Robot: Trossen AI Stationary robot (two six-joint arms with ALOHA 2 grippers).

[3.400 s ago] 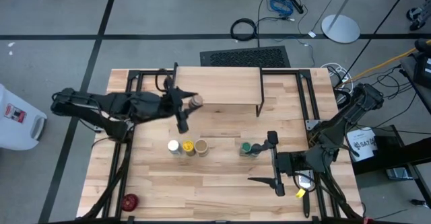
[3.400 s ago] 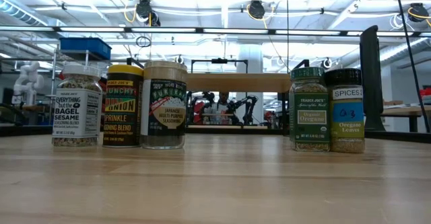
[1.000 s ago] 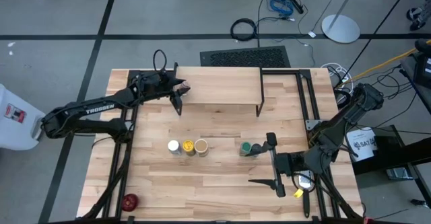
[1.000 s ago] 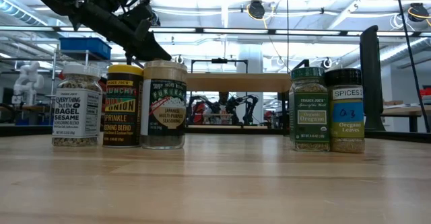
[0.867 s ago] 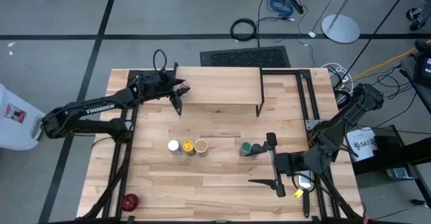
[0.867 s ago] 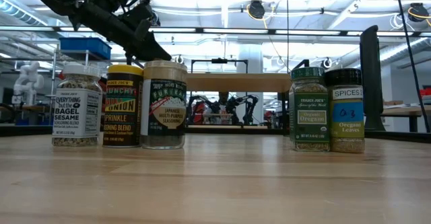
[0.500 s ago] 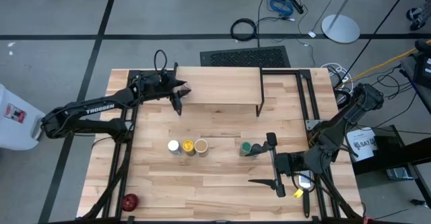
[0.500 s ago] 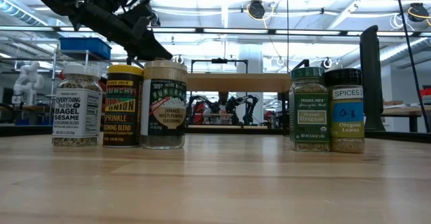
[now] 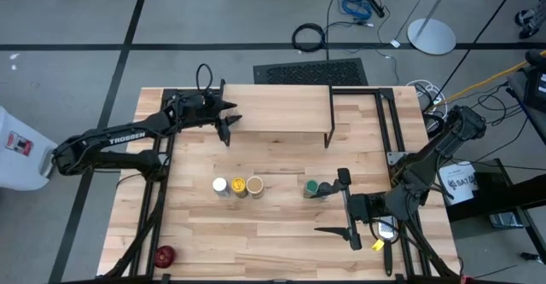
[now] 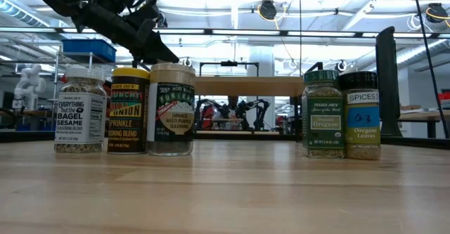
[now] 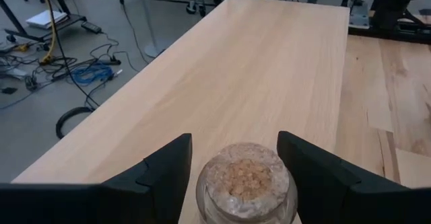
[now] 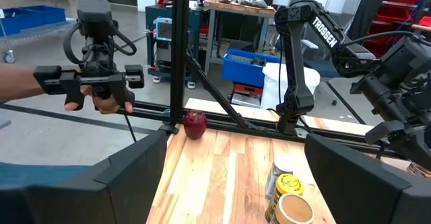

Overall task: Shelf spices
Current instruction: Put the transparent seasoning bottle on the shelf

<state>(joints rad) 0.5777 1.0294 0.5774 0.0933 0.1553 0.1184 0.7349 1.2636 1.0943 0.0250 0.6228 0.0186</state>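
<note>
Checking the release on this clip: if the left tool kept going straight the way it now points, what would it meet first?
The tan jar, sitting between the left tool's open fingers on the shelf. Beyond it only bare plank shows to the far end, though depth there is hard to judge.

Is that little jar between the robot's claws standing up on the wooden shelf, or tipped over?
Upright: the left wrist view looks down on the jar's round top, with the shelf plank beneath it and the left gripper's fingers either side.

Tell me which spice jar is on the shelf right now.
The tan-topped jar, standing between the left gripper's jaws at the shelf's left end. The other five stand in a row on the table.
</note>
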